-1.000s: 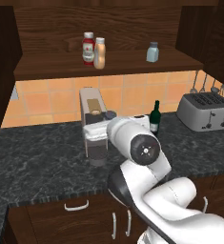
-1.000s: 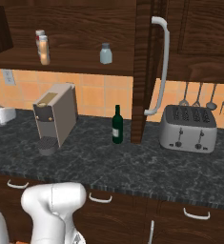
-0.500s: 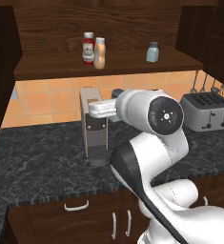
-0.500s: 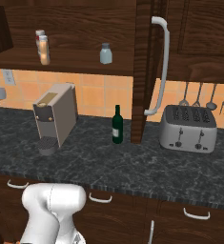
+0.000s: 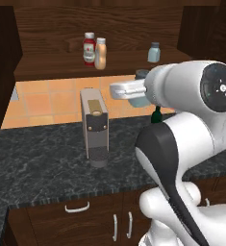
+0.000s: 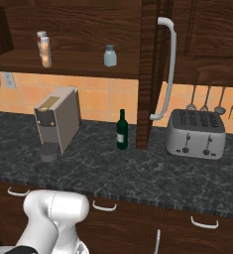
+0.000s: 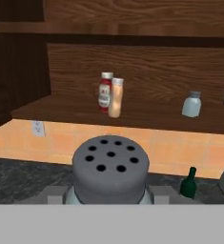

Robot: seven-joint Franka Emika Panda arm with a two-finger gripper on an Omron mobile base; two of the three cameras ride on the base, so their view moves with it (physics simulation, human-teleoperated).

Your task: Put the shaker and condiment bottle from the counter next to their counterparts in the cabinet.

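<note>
The small, pale blue-grey translucent shaker [image 7: 109, 172] with its holed grey cap looks light and rigid (slippery, probably). The gripper [image 7: 109, 198] pinches its body just below the cap, a sound place to hold.

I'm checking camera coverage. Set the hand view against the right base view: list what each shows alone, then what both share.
Hand view alone: the held shaker's grey perforated cap close up, between the sides of the tool.

Right base view alone: the hanging utensils, the coffee machine, the white cabinet handle, and the low cupboards.

Both: the cabinet shelf with the red bottle, the condiment bottle beside it, the second shaker, plus the wine bottle, the toaster and the counter.
</note>
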